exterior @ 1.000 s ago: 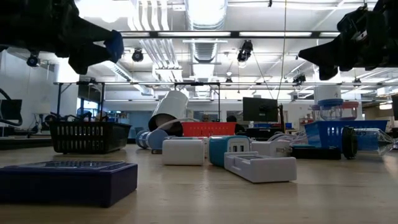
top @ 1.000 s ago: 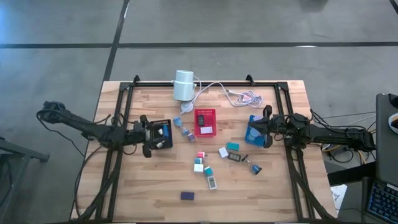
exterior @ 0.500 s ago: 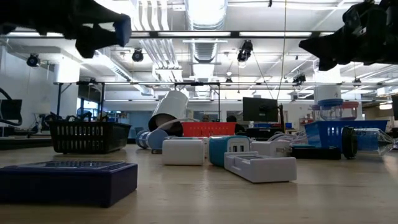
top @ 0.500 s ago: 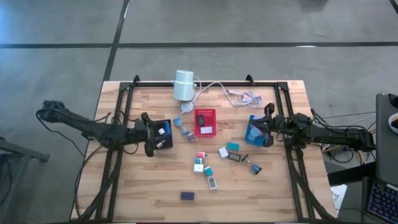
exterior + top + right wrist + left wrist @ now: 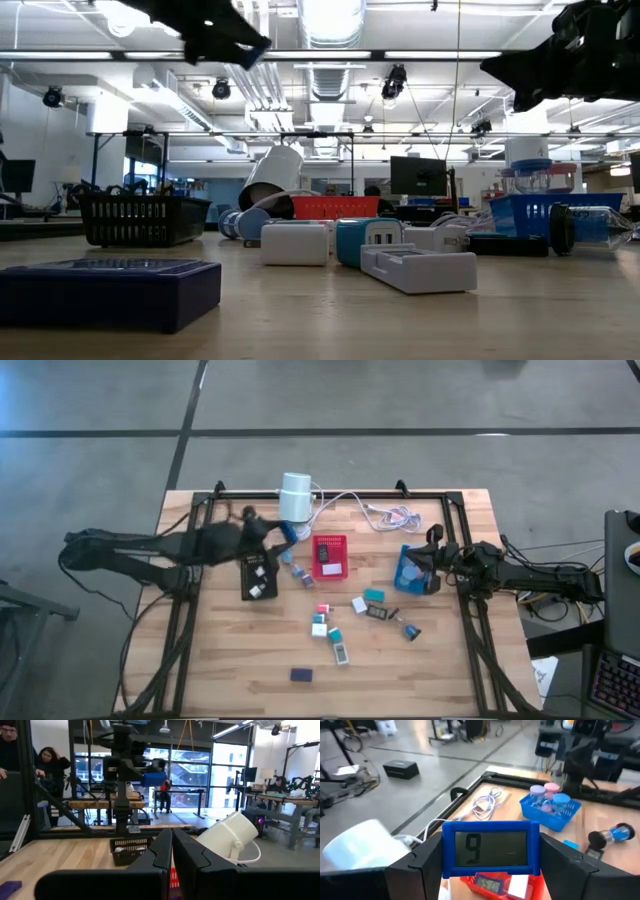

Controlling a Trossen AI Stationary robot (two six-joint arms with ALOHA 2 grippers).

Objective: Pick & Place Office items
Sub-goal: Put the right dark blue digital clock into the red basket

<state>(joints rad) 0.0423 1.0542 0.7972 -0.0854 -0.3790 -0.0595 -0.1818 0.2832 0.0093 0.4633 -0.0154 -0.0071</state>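
My left gripper hangs above the table's far left part, between the black tray and the white cylinder, shut on a small blue-framed display that reads "9". Several small office items lie on the wood in the middle, and a purple block lies near the front edge. The red tray holds a few pieces. My right gripper is shut and empty over the blue tray. My left gripper pinches the blue-framed display by its two short ends, one finger on each side. The fingers come from the table's left, close to level, tipped slightly down. The display stands upright, its screen toward the wrist, lifted clear of the table.
The white cylinder lies on its side at the far edge, its cable coiled to the right. A black frame runs around the work area. Bare wood lies at the near left and near right.
My left gripper has risen from over the black tray and swung toward the table's far edge and a little right, carrying the blue-framed display. It has turned as it went. The display stays between the fingers, clear of the table.
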